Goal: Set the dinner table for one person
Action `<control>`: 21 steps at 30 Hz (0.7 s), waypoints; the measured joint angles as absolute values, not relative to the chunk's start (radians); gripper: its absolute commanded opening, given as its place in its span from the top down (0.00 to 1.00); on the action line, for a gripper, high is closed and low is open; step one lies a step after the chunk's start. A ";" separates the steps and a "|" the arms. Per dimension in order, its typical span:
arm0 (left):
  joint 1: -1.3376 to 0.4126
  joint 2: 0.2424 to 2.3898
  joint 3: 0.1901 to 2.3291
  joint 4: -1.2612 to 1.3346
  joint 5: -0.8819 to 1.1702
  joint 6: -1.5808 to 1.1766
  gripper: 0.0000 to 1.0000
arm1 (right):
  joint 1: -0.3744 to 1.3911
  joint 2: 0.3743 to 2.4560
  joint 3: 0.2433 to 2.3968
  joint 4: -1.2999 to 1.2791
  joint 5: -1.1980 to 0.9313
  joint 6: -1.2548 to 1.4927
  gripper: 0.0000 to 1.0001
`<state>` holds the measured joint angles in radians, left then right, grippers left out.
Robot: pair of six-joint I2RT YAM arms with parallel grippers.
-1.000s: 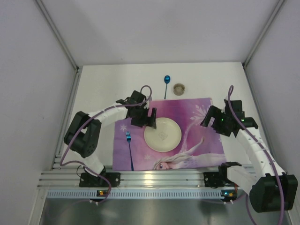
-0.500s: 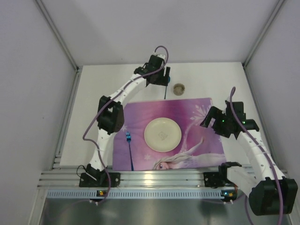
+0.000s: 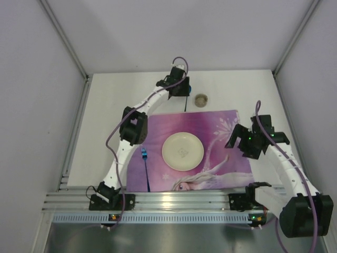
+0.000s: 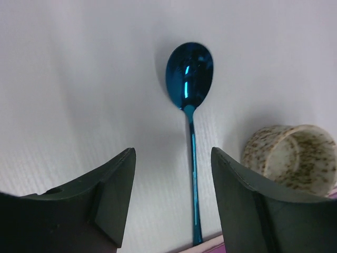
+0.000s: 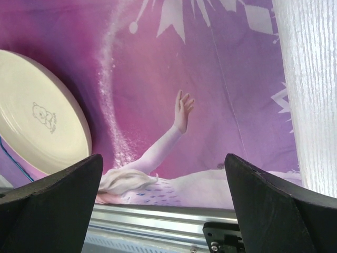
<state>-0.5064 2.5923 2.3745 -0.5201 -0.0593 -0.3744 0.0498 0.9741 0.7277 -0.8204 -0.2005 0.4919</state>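
Colour rundown: dinner table [image 3: 100, 121] is plain matte white. Placemat [image 3: 224, 124] is purple-pink w/ white snowflakes + a cartoon girl w/ pale blond hair. Plate [image 3: 182, 151] is cream, tiny bear outline in the middle. Spoon [image 4: 189, 71] & fork [image 3: 145, 166] are both shiny metallic blue. Cup [image 4: 295, 158] is beige w/ brown speckles. Left arm [image 3: 149, 98] & right arm [image 3: 288, 167] are white w/ black joints.

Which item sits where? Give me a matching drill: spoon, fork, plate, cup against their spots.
Items:
1 spoon
2 fork
3 plate
4 cup

Spots:
A middle of placemat
B placemat, left of plate
C table, under left end effector
D table, right of spoon

Pairs: 1-C, 2-B, 3-A, 4-D
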 measured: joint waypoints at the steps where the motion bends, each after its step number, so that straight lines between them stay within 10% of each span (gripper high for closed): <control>1: -0.509 2.595 2.381 -0.499 -0.053 -0.384 0.36 | 0.050 0.988 0.730 -0.827 -0.200 0.488 0.00; 9: -0.542 2.694 2.476 -0.466 -0.080 -0.353 0.41 | 0.050 1.042 0.782 -0.854 -0.189 0.456 0.00; 21: -0.625 2.730 2.507 -0.501 -0.312 -0.213 0.80 | 0.049 1.049 0.782 -0.857 -0.184 0.445 0.00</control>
